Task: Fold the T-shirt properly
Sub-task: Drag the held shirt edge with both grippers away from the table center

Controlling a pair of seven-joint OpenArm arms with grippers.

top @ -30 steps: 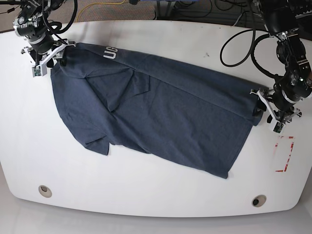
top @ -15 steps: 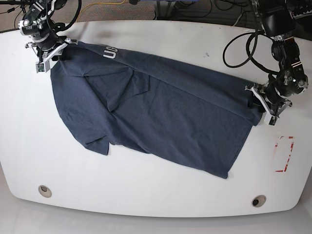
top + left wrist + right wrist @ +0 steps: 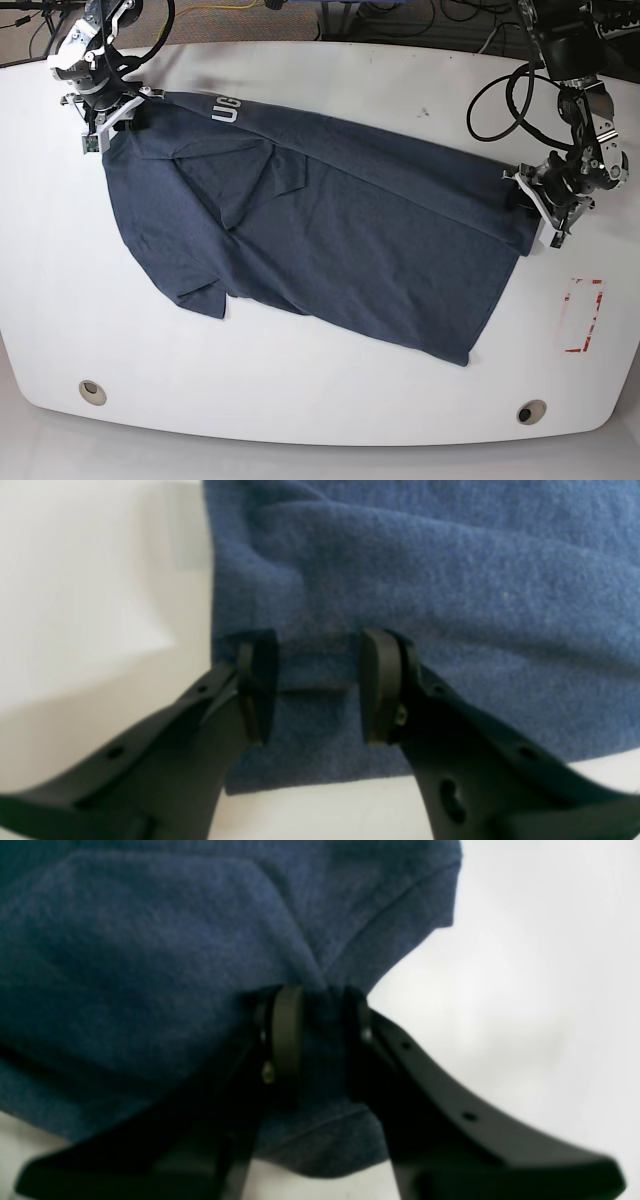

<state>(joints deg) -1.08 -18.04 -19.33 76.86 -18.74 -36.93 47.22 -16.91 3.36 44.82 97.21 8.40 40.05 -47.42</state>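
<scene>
Black fingers of the right end effector (image 3: 320, 1040) pinch bunched navy fabric at the T-shirt (image 3: 320, 220) corner, ten o'clock on the white tabletop (image 3: 330, 400). The left end effector (image 3: 317, 685), at three o'clock, straddles the hem, fingers spread.

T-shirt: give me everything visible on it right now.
The T-shirt is dark navy heathered knit with white lettering near its top edge. It lies folded lengthwise, slanting across the white table, one short sleeve pointing to the table's near edge. The right gripper pinches one end; the left gripper straddles the hem at the other.
</scene>
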